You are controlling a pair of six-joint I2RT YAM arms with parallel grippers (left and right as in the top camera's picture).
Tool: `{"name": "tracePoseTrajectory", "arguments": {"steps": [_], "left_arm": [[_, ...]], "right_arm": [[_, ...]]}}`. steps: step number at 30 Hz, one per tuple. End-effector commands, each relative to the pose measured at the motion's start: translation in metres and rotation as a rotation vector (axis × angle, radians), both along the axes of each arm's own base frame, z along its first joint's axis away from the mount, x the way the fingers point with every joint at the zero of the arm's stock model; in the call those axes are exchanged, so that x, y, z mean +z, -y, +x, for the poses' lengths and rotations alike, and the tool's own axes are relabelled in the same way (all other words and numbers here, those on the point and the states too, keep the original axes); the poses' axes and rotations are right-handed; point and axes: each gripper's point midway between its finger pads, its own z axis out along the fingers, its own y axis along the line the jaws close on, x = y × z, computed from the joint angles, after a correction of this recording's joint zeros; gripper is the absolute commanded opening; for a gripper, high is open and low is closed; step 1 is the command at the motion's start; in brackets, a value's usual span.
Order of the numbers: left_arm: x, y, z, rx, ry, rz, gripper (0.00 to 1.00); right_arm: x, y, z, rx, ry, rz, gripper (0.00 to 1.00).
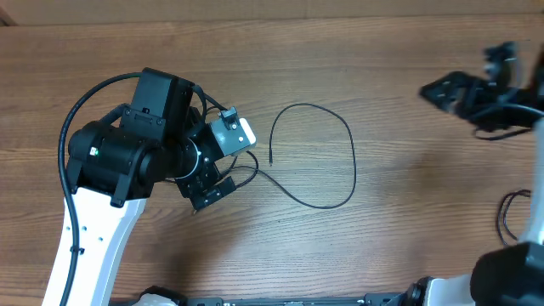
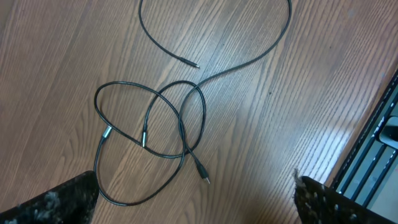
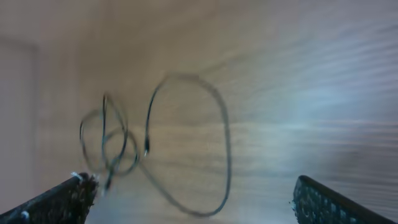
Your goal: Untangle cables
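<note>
Black, thin and limp, the cables (image 2: pixel 143 135) lie in a knot of crossed loops directly beneath the left gripper (image 2: pixel 196 180), whose jaws gape wide and empty; a bigger single loop (image 1: pixel 354 161) trails beyond it; the right gripper (image 3: pixel 193 182), likewise spread and holding nothing, hangs well off; light and probably slippery, they should pinch best at the stiffer silver plug (image 2: pixel 107 130) or a free end (image 2: pixel 205 179).
</note>
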Motion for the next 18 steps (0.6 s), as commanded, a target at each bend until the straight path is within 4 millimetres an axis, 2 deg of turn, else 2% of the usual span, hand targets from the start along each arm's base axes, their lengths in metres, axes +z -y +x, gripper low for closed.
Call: {"name": "tracePoseTrajectory", "arguments": {"steps": [1, 4, 6, 8, 12, 14, 18], "left_arm": [[0.008, 0.002, 0.001, 0.007, 0.019, -0.014, 1.00], [0.008, 0.002, 0.001, 0.007, 0.019, -0.014, 1.00], [0.008, 0.002, 0.001, 0.007, 0.019, -0.014, 1.00], [0.008, 0.001, 0.001, 0.007, 0.019, -0.014, 1.00], [0.008, 0.002, 0.001, 0.007, 0.019, -0.014, 0.99], [0.008, 0.002, 0.001, 0.007, 0.019, -0.014, 1.00], [0.008, 0.002, 0.001, 0.007, 0.019, -0.014, 1.00]], "right_arm": [[-0.043, -0.043, -0.009, 0.087, -0.148, 0.055, 1.00], [-0.066, -0.085, -0.026, 0.185, -0.232, 0.128, 1.00], [-0.080, -0.102, -0.033, 0.248, -0.245, 0.122, 1.00], [-0.102, -0.133, -0.042, 0.384, -0.214, 0.095, 1.00], [-0.136, -0.185, -0.058, 0.551, -0.142, 0.073, 1.00], [-0.155, -0.216, -0.074, 0.655, -0.098, 0.062, 1.00], [-0.172, -0.247, -0.092, 0.757, -0.073, 0.084, 1.00]]}}
